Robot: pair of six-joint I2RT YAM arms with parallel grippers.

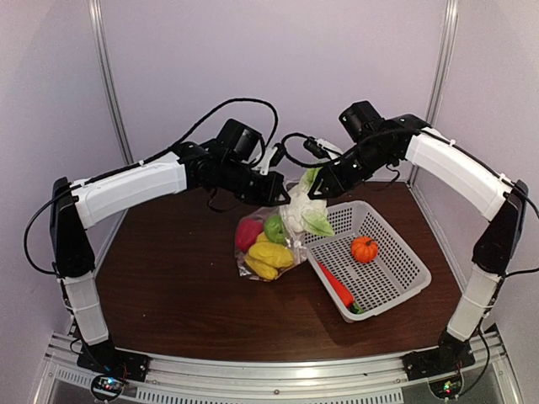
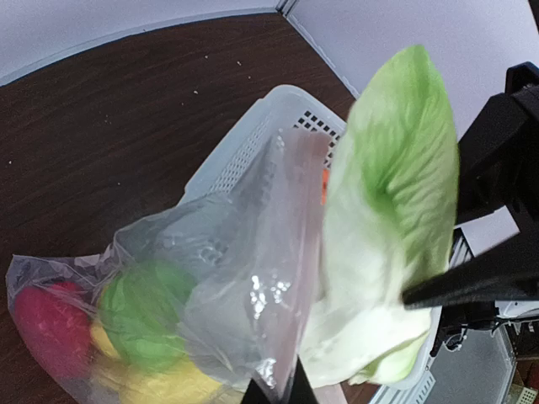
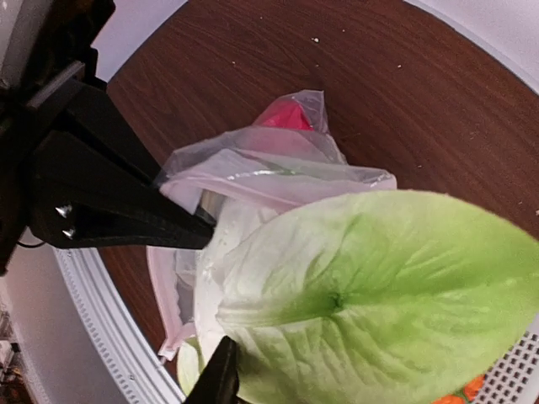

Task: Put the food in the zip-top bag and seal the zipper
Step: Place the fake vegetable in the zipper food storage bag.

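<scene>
The clear zip-top bag (image 1: 268, 244) lies left of the basket with a red pepper (image 1: 248, 232), a green apple (image 1: 274, 227) and yellow lemons (image 1: 269, 256) inside. My left gripper (image 1: 283, 195) is shut on the bag's mouth edge (image 2: 282, 278) and holds it up. My right gripper (image 1: 317, 190) is opening around the white cauliflower with green leaves (image 1: 305, 215) at the bag's mouth (image 3: 253, 181). The cauliflower shows in both wrist views (image 2: 392, 252) (image 3: 370, 295). The zipper's slider is not visible.
A white perforated basket (image 1: 396, 278) stands right of the bag, holding an orange pumpkin (image 1: 364, 248) and an orange carrot (image 1: 335, 286). The brown tabletop (image 1: 168, 278) is bounded by white walls at the back and sides.
</scene>
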